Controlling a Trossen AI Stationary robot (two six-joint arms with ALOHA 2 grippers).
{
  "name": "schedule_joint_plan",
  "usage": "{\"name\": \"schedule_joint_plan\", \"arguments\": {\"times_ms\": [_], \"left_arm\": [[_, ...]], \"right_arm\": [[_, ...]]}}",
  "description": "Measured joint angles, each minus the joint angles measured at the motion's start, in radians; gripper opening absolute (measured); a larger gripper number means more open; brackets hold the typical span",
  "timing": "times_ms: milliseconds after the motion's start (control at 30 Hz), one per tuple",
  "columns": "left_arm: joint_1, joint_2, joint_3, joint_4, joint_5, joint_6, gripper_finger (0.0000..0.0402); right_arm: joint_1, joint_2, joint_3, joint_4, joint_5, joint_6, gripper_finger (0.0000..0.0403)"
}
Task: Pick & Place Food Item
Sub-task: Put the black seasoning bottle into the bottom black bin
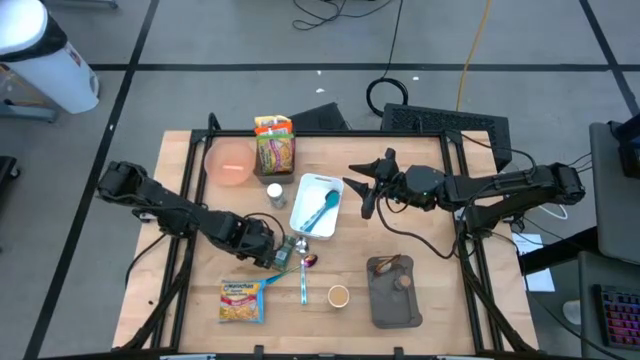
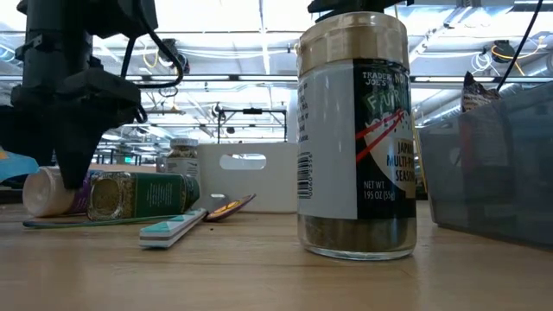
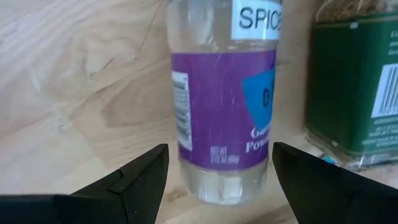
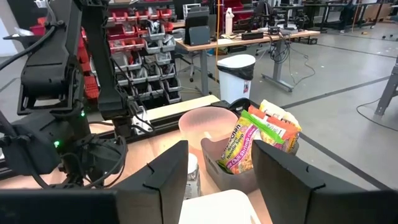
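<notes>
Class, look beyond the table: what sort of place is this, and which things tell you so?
Probably a robotics lab or workshop. The right wrist view shows racks of red parts bins and workbenches with equipment; from above, cables trail across a taped concrete floor.

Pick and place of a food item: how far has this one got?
Early, no placement evident. In hand: the left gripper is open, straddling a lying purple-labelled spice bottle beside a green jar, not yet closed on it. The right gripper waits empty beside the white bin. Left: grasp, lift, place.
</notes>
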Motion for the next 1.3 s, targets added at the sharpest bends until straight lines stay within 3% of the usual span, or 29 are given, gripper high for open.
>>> {"name": "schedule_joint_plan", "arguments": {"times_ms": [667,1033,1300], "left_arm": [[0.000,0.002,0.000,0.014,-0.035,0.051,0.0296],[0.003,0.099,0.002,0.070,0.088,0.074,0.0296],[0.017,0.101,0.000,0.082,0.087,0.058,0.0296]], "right_arm": [[0.000,0.000,0.000,-0.002,0.000,0.000,0.0169],[0.000,0.000,-0.001,-0.002,0.000,0.000,0.0169],[0.000,0.000,-0.001,-0.015,0.000,0.003,0.0169]]}}
